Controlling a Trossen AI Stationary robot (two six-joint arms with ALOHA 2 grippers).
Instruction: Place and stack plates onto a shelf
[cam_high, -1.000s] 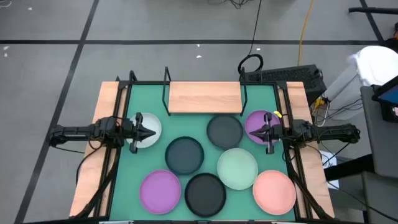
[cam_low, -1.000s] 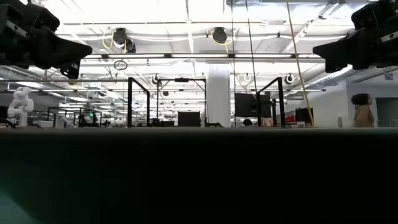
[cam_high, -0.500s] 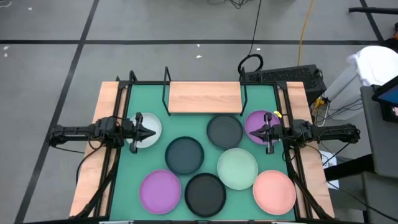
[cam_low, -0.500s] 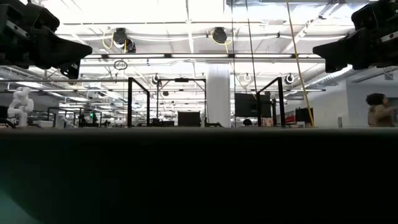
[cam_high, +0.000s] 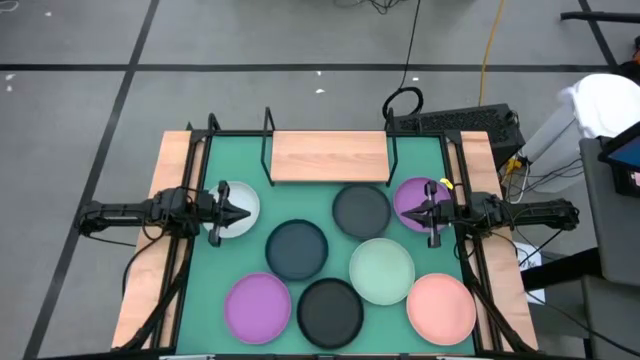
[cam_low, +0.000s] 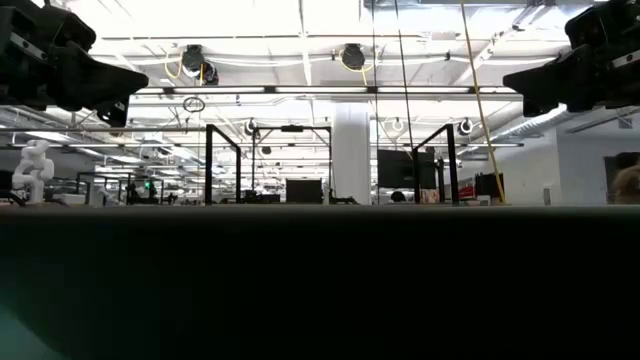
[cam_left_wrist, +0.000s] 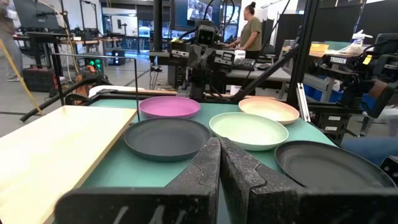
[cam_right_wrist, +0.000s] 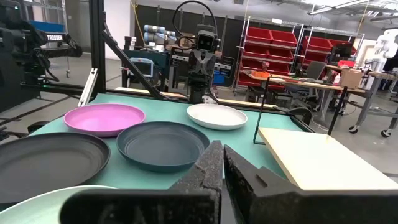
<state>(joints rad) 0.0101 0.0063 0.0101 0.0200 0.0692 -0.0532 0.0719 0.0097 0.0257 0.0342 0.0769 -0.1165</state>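
Observation:
The light-wood shelf (cam_high: 330, 157) stands on black wire posts at the table's far middle. Eight plates lie flat on the green mat: white (cam_high: 246, 205), purple (cam_high: 410, 192), dark grey (cam_high: 361, 210), dark teal (cam_high: 297, 249), pale mint (cam_high: 382, 270), a second purple (cam_high: 257, 307), black (cam_high: 331, 311) and salmon pink (cam_high: 441, 307). My left gripper (cam_high: 241, 213) hovers shut and level above the white plate, pointing toward the table's right. My right gripper (cam_high: 412, 212) hovers shut and level above the far purple plate, pointing left. Each wrist view shows its fingertips (cam_left_wrist: 219, 149) (cam_right_wrist: 222, 152) pressed together with nothing between them.
Wooden side strips (cam_high: 170, 180) (cam_high: 480, 160) and black rails run along the mat's left and right edges. Green mat shows between the shelf and the plates. A keyboard and cables (cam_high: 460, 125) lie behind the far right corner. The shelf's posts (cam_low: 222, 165) rise in the low view.
Both arms and all the plates have kept still. A person far off in the room has walked toward the right in the low view.

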